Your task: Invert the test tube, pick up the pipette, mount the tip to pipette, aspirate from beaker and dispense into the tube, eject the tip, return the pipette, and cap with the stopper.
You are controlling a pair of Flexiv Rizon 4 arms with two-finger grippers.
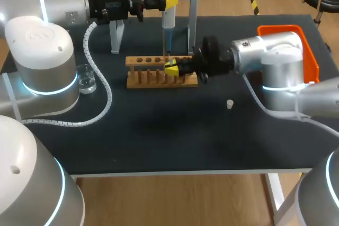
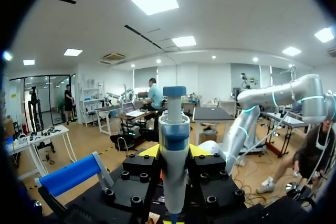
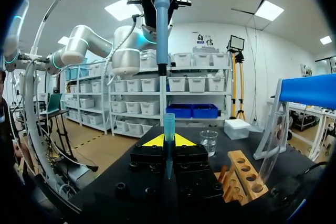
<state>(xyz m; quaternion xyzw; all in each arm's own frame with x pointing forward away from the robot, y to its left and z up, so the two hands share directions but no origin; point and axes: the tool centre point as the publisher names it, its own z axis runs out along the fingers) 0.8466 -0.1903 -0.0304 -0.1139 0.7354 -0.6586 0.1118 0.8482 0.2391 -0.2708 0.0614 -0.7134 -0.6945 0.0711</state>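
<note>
Alignment of pipette (image 1: 168,18) over blue tip (image 3: 168,129).
Left gripper (image 1: 170,1) clamps the pipette upright; right gripper (image 1: 172,68) pinches the blue tip upright at the wooden rack (image 1: 148,80).

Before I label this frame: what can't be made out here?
Test tube: seen in no view; in the head view the right gripper covers part of the rack.
Pipette lower end: left wrist view, cut off by the edge.
Beaker liquid level: head view, too small.
Tip lower end: right wrist view, hidden between the gripper's blocks.
</note>
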